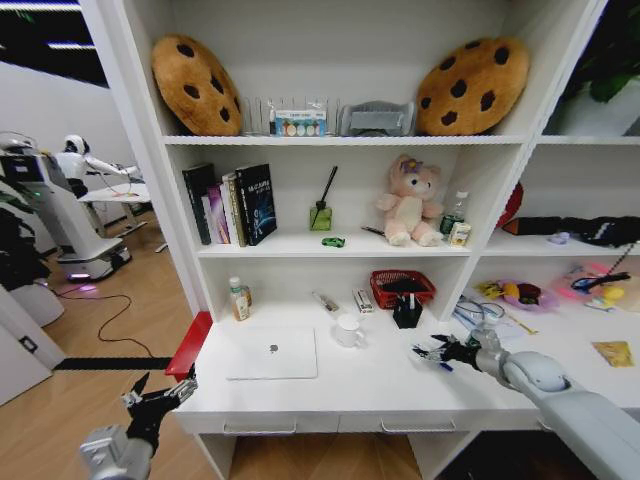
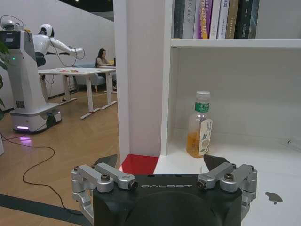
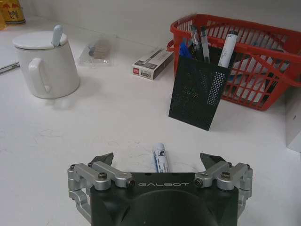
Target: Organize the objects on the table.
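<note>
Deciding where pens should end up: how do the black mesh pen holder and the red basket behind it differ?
The black mesh pen holder is narrow, tall and upright, with pens standing in it; the red basket is wide, low and open-slatted. The holder stands nearer the right gripper, the basket behind it by the back wall. Both are perforated containers on the white desk.
</note>
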`<state>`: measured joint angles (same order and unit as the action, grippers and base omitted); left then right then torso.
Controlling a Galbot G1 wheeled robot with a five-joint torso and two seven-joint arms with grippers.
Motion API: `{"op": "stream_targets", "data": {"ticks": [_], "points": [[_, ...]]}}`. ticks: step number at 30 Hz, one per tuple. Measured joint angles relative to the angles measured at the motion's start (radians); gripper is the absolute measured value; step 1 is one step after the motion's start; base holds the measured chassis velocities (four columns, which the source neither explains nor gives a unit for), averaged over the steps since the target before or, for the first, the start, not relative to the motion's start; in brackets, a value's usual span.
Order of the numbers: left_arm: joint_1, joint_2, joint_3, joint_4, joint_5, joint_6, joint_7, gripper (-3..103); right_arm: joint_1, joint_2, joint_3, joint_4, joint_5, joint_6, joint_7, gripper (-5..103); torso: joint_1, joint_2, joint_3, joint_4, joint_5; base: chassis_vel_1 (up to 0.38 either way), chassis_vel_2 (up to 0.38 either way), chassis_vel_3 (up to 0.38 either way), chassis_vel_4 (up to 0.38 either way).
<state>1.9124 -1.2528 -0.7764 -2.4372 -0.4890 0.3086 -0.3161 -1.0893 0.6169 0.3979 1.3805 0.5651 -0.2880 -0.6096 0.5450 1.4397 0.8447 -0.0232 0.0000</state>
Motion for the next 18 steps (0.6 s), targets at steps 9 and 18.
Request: {"op": "stream_targets", "data": {"ticks": [9, 18], "points": [[0.000, 0.000, 0.000, 0.000, 0.000, 0.000, 0.000, 100, 0.033, 0.025, -0.030, -0.049, -0.015, 0.001, 0.002, 89, 0.000, 0.000, 0.000, 0.0001, 0.0000, 0.000, 0.000, 0.000, 0.000], [0.000, 0.000, 0.000, 0.000, 0.000, 0.000, 0.000, 100, 0.035, 0.035, -0.029, -0.075, -0.029, 0.016, -0.002, 70, 0.000, 0.000, 0.000, 0.0001, -0.0007, 0.000, 0.000, 0.000, 0.000]]}}
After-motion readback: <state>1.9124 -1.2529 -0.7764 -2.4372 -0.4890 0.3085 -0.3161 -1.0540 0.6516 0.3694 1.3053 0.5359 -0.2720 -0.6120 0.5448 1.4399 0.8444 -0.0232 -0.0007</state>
